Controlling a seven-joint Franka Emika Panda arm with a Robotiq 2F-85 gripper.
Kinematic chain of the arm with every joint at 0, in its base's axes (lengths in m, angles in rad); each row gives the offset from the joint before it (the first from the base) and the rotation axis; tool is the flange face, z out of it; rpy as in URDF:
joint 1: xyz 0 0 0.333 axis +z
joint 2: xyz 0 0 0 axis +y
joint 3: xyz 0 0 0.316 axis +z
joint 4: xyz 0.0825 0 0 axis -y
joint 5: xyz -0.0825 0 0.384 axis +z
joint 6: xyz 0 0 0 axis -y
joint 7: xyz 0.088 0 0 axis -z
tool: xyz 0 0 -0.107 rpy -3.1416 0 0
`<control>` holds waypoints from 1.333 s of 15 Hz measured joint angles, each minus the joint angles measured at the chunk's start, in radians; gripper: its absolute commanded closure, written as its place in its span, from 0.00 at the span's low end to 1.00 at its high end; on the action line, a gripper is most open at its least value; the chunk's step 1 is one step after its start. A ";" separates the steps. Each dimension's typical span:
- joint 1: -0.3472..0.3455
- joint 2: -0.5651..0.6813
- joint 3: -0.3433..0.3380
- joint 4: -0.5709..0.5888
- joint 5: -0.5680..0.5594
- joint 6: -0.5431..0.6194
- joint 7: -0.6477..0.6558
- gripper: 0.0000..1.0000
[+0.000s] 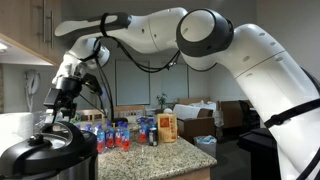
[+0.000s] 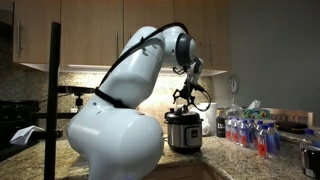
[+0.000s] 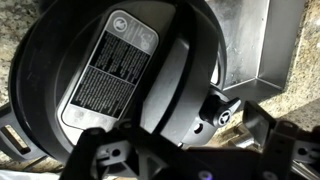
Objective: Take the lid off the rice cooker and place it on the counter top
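The lid (image 1: 40, 143) is sitting on top of the rice cooker (image 1: 55, 165), covering the pot, and the cooker is standing on the speckled granite desk (image 1: 185, 152). The claw (image 1: 58, 119) is hanging just above the lid, pointing down, with its 2 fingers spread apart and holding nothing; whether the tips are touching the lid is not clear. In an exterior view the claw (image 2: 185, 101) is lining up over the middle of the lid (image 2: 184, 113), with the shiny steel body of the cooker (image 2: 184, 135) below it. The wrist view is looking down on the black lid (image 3: 62, 60), which is filling most of the picture; a grey printed label (image 3: 110, 68) is lying on its dome beside the raised handle (image 3: 180, 80). Beyond the cooker in an exterior view, a cluster of red-and-blue bottles (image 1: 115, 132) and an orange carton (image 1: 167, 126) are standing on the desk, well apart from the claw
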 measured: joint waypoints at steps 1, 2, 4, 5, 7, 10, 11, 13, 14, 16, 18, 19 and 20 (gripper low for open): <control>0.000 0.000 -0.002 0.000 0.000 0.000 0.011 0.00; -0.002 0.001 -0.004 0.000 0.004 0.000 0.021 0.00; -0.011 0.007 -0.008 0.000 0.030 -0.003 0.030 0.00; -0.019 0.012 -0.009 0.000 0.052 -0.008 0.030 0.00; -0.035 0.025 -0.009 0.000 0.101 -0.019 0.030 0.00; -0.060 0.049 -0.008 0.000 0.181 -0.026 0.030 0.26; -0.068 0.055 -0.005 0.000 0.202 -0.026 0.030 0.33; -0.085 0.065 -0.001 0.000 0.239 -0.027 0.031 0.42; -0.092 0.069 -0.001 0.000 0.252 -0.028 0.031 0.11; -0.106 0.076 0.000 0.000 0.272 -0.028 0.031 0.07; -0.110 0.078 0.002 0.000 0.292 -0.029 0.031 0.01; -0.110 0.078 0.004 0.000 0.302 -0.031 0.031 0.00; -0.110 0.078 0.005 0.000 0.308 -0.034 0.032 0.00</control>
